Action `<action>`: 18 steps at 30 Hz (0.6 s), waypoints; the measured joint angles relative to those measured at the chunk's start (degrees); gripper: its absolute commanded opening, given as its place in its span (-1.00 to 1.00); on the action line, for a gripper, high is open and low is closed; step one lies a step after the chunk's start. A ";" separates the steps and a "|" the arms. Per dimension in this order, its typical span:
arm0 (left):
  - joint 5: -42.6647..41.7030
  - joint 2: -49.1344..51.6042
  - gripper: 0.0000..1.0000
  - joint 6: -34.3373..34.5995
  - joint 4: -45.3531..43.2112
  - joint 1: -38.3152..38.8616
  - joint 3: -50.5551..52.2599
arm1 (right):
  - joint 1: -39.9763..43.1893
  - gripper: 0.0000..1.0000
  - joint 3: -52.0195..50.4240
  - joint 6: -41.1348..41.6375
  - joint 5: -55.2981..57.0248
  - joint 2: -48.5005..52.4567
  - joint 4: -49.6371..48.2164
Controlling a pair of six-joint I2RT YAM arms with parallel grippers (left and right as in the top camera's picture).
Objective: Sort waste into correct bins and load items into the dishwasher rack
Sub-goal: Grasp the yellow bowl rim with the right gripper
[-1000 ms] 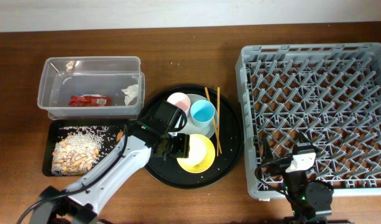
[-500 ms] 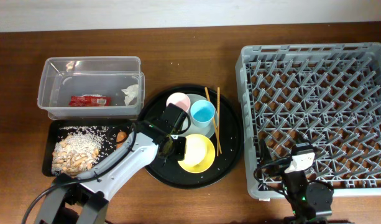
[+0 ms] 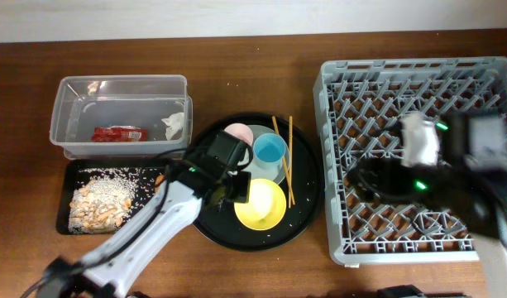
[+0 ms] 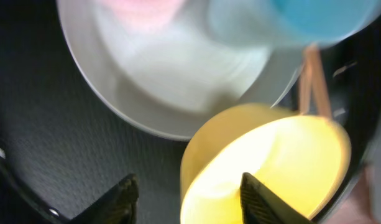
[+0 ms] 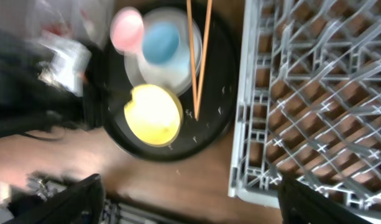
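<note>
Seems to be on the loading half of the job, with the red snack wrapper [image 3: 118, 132] and crumpled white tissue [image 3: 174, 126] in the clear tub [image 3: 121, 83] at far left, and the food scraps [image 3: 96, 203] and carrot [image 3: 160, 179] in the shallow black tray [image 3: 63, 199] just near of it. Reaches in from the near left with the left gripper [image 4: 188, 186], fingers spread apart and clamped on nothing, apparently straddling the left wall of the yellow bowl [image 3: 261, 205]: one finger outside the rim, the other over the hollow. Cannot say from the left wrist view whether either pad touches the wall. Finds the bowl upright on the near part of the round black tray [image 3: 303, 211], just near of the pale plate [image 4: 178, 87] carrying the light blue cup [image 3: 270, 150] and pale pink cup [image 3: 239, 132], with the chopsticks [image 3: 292, 161] just to the right, long axis running near to far. Turns on this: bowl immediately right of the left gripper, dishwasher rack [image 3: 361, 99] well off to the right again, so probably a release and a retreat leftward, leaving the bowl for the right gripper. Being round, offers no long axis to align with; needs only the rim taken between the right gripper's fingers. Holds the right gripper [image 5: 190, 199] wide apart and empty above the rack, blurred in the overhead view, well apart from the bowl and plainly the farther arm.
</note>
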State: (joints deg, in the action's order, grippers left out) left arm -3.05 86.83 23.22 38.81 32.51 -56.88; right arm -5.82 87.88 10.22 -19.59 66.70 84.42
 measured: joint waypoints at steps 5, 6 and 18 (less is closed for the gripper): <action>6.14 -9.09 0.40 -0.48 -0.79 -5.46 -1.62 | -14.36 0.32 -10.58 -0.39 5.18 20.92 -9.86; 6.51 -9.11 0.40 -0.48 -0.46 -8.07 -1.62 | -17.51 0.31 -11.41 -0.44 5.60 25.77 -12.31; 6.78 -9.16 0.41 -0.48 2.14 -13.09 -1.64 | -26.60 -0.38 -16.11 -1.27 9.68 36.68 -27.32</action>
State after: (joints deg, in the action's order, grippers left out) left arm 3.73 77.67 22.74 40.95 19.42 -58.52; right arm -32.42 71.77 8.95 -9.91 103.37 57.10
